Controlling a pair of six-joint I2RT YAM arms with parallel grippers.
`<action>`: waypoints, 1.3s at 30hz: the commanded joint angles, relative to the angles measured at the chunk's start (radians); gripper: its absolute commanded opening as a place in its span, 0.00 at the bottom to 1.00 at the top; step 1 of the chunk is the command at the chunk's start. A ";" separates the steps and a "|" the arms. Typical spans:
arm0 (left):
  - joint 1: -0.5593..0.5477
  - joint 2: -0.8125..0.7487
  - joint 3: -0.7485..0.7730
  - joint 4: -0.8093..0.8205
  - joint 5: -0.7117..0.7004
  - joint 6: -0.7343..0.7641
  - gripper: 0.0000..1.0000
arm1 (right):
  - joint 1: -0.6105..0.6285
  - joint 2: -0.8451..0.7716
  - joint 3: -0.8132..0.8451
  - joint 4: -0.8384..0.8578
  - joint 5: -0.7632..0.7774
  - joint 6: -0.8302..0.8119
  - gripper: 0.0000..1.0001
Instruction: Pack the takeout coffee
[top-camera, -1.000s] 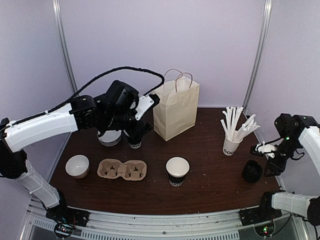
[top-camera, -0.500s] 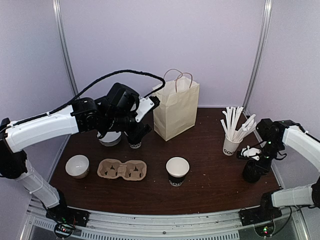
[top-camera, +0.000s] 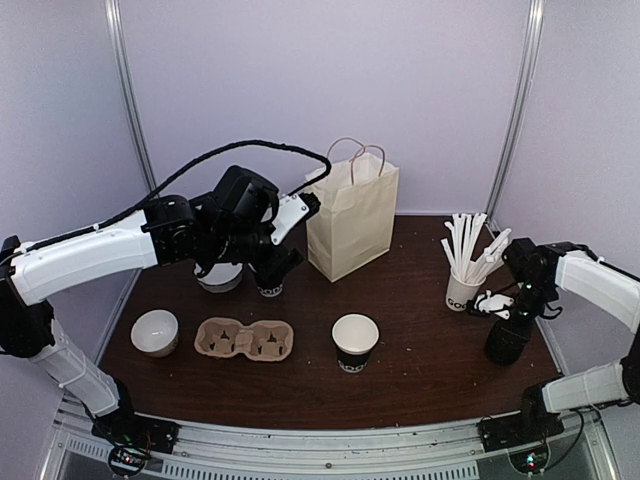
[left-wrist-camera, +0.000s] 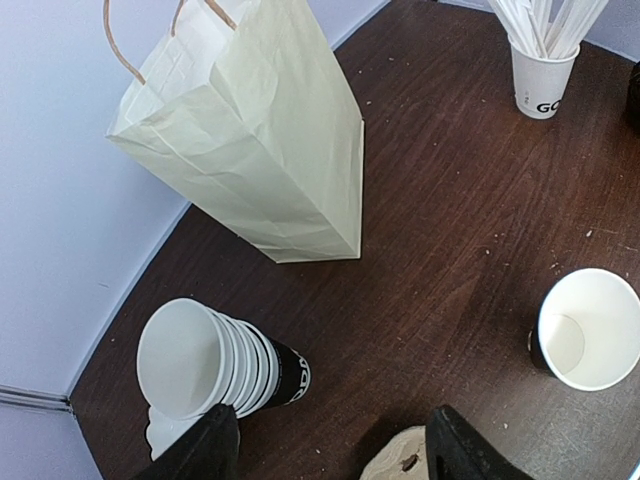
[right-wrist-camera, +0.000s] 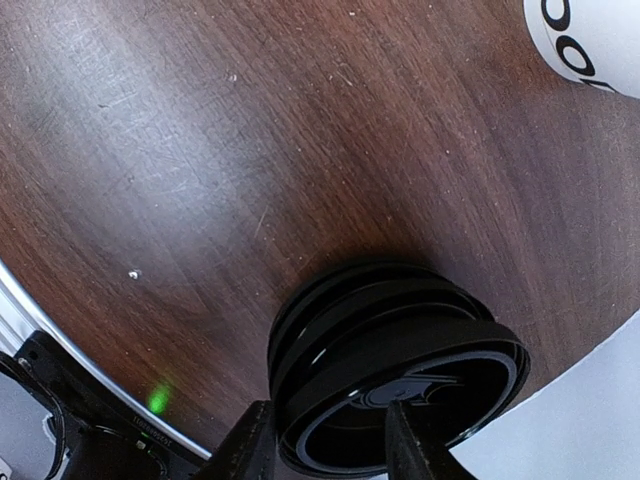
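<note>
The small stack of black plastic lids (top-camera: 506, 343) stands at four o'clock on the dark wooden table (top-camera: 420, 380), just beside the white cup of sticks (top-camera: 461, 290). The right gripper (top-camera: 498, 306) hangs over the lids, fingers parted and holding nothing (the left gripper (left-wrist-camera: 335, 450) gapes empty too). I'd judge the lids light and crushable: take them by the rims, gently.

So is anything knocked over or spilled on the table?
Nothing much stands out. The paper bag, the open cup and the stack of black lids all stand upright, and no liquid shows. Only a few pale specks dot the dark table.
</note>
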 joint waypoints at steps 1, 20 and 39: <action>0.001 0.007 -0.002 0.036 -0.005 0.013 0.68 | 0.020 0.023 -0.014 0.030 0.008 0.022 0.40; 0.000 0.007 -0.002 0.033 0.007 0.019 0.68 | 0.038 -0.022 0.037 -0.081 0.015 0.057 0.24; 0.000 0.005 0.002 0.025 0.025 0.016 0.68 | 0.049 0.029 0.053 -0.052 0.022 0.120 0.39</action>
